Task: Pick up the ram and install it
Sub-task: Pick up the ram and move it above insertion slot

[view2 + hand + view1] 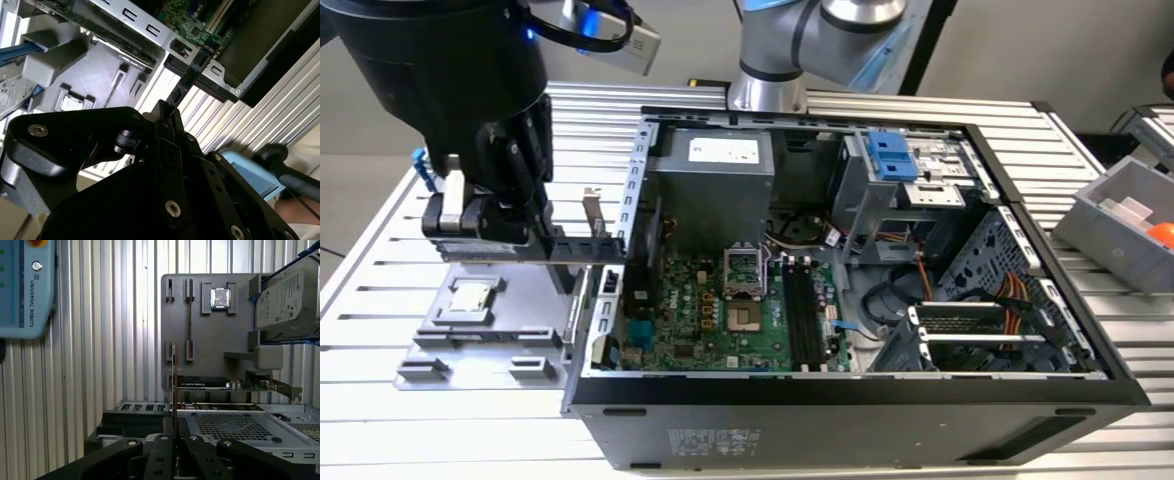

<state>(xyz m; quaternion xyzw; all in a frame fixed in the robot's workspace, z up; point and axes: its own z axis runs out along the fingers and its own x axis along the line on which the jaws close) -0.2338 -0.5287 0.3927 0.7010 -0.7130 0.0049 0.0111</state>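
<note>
The ram [174,385] shows edge-on as a thin dark stick standing out from my fingertips. My gripper [175,436] is shut on its near end. In the exterior view the gripper [534,238] hangs above the grey fixture plate [480,340], just outside the open computer case's left wall, and the ram [587,246] reaches toward that wall. In the second wrist view the ram [187,75] points past the gripper [167,112] toward the case edge. Long black memory slots [801,315] lie on the green motherboard [680,320] inside the case.
The fixture plate [210,350] carries a square silver processor chip [220,297], a hard drive [287,300] in a blue frame and a dark card [202,383]. The metal case wall [638,200] stands upright beside the gripper. A grey bin [1121,215] sits at the exterior view's right. A blue pendant [25,285] rests on the slatted table.
</note>
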